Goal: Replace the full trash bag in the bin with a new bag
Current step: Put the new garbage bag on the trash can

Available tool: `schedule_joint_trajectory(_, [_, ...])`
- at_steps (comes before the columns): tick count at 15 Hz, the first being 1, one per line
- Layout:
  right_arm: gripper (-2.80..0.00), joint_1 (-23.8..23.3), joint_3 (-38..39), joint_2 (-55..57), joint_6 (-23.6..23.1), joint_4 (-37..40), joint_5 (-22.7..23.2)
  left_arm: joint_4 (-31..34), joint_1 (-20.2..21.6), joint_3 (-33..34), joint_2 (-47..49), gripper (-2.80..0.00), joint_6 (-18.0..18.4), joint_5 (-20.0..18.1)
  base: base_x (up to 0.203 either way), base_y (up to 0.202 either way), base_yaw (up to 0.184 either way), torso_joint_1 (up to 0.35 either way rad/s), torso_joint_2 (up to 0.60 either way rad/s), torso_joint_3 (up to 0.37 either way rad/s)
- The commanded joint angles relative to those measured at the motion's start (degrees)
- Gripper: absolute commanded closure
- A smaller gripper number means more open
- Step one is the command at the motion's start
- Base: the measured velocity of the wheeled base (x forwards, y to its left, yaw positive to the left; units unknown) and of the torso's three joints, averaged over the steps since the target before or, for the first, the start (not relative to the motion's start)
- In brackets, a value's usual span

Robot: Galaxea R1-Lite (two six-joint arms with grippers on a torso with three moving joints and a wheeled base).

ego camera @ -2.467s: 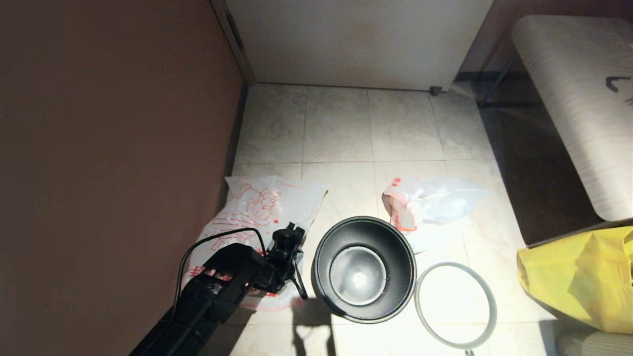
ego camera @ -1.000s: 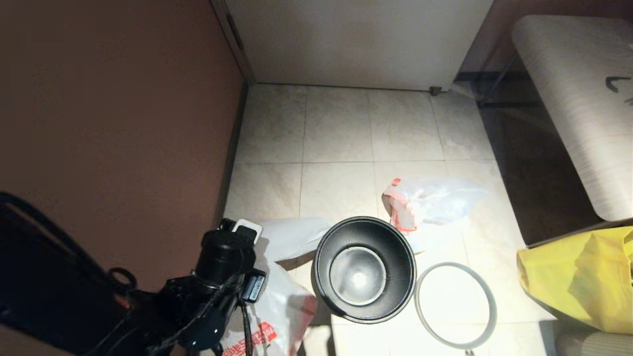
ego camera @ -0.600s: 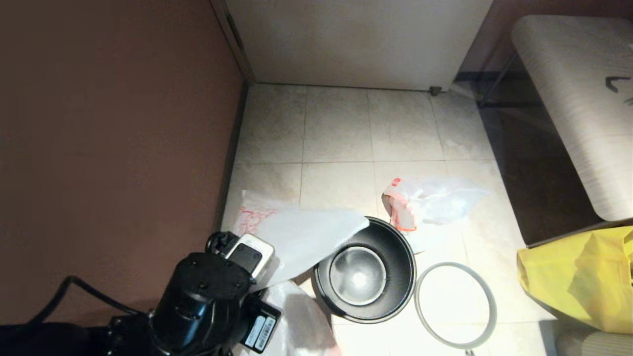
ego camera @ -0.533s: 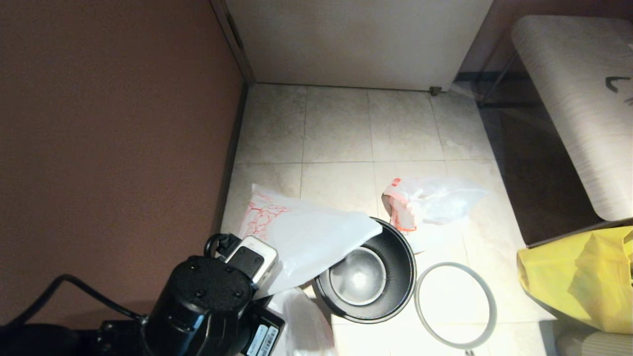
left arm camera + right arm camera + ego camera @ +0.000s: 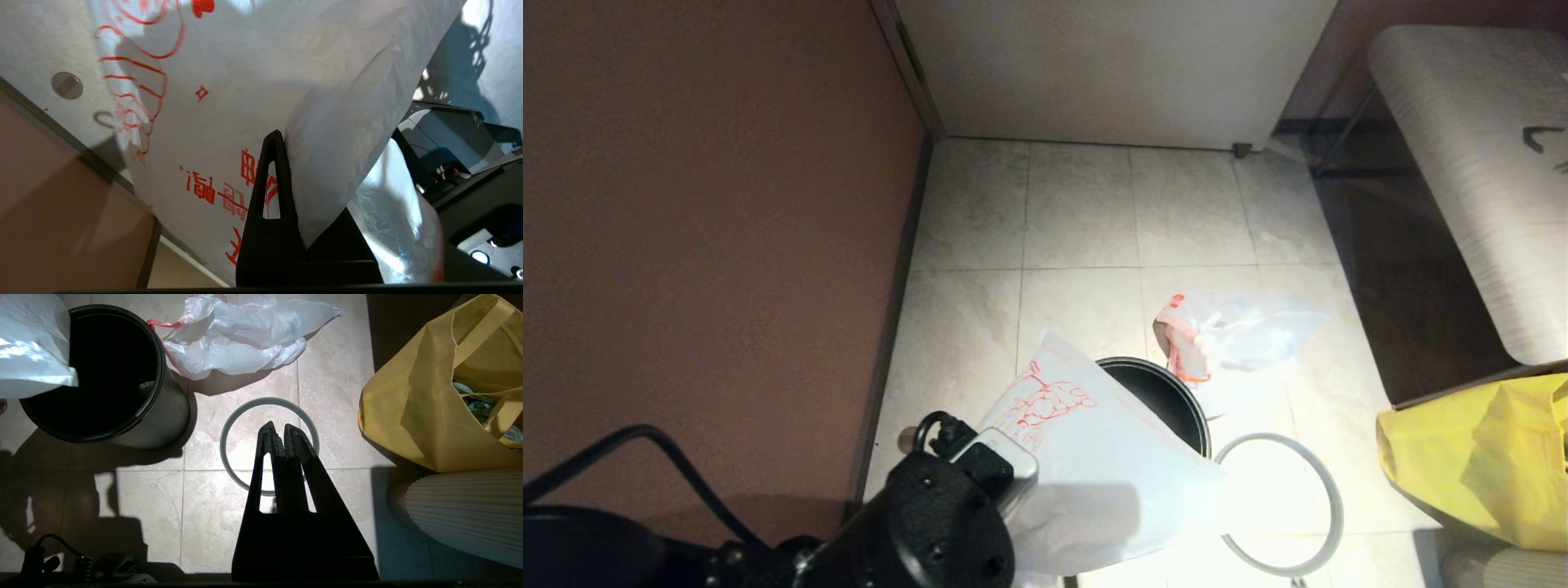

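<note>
Head view: left pincer (image 5: 282, 141) clamped shut on new bag (image 5: 1094, 465) over bin (image 5: 1168, 392); thin film could slip or snag the rim.

new bag (image 5: 1094, 465): over the bin's (image 5: 1168, 392) left side
full trash bag (image 5: 1233, 331): behind bin
hoop (image 5: 1327, 490): floor, right of bin
yellow bag (image 5: 1478, 457): far right

Place: a home or lodging room corner is being shown
Floor (image 5: 1078, 212): beige tiles are being seen
Walls: a brown wall (image 5: 703, 204) is meeting a white door (image 5: 1111, 65)
Furnishing: an upholstered bench (image 5: 1470, 163) is standing alongside
</note>
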Motion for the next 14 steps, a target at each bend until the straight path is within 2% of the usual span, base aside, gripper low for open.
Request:
schedule_joint_trajectory(1, [0.0,0.01,-0.01,0.07,0.0,0.02,0.0,-0.5,-0.05,-2.92,7.54,0.0,-0.15,-0.1,0.0,0.0,0.0,0.0,0.0,0.0])
schedule_joint_trajectory(4, [0.0,0.01,-0.01,0.07,0.0,0.02,0.0,-3.35,-0.04,-9.97,19.5,0.0,0.5,-0.12,0.0,0.0,0.0,0.0,0.0,0.0])
schedule_joint_trajectory(8, [0.0,0.01,-0.01,0.07,0.0,0.02,0.0,-4.99,-1.38,-24.44,31.37,0.0,2.67,-0.28,0.0,0.0,0.0,0.0,0.0,0.0])
schedule_joint_trajectory(10, [0.0,0.01,-0.01,0.07,0.0,0.02,0.0,-4.94,-2.11,-26.57,33.94,0.0,3.39,-1.26,0.0,0.0,0.0,0.0,0.0,0.0])
schedule_joint_trajectory(14, [0.0,0.01,-0.01,0.07,0.0,0.02,0.0,-5.25,0.49,-29.67,42.08,0.0,3.69,-1.91,0.0,0.0,0.0,0.0,0.0,0.0])
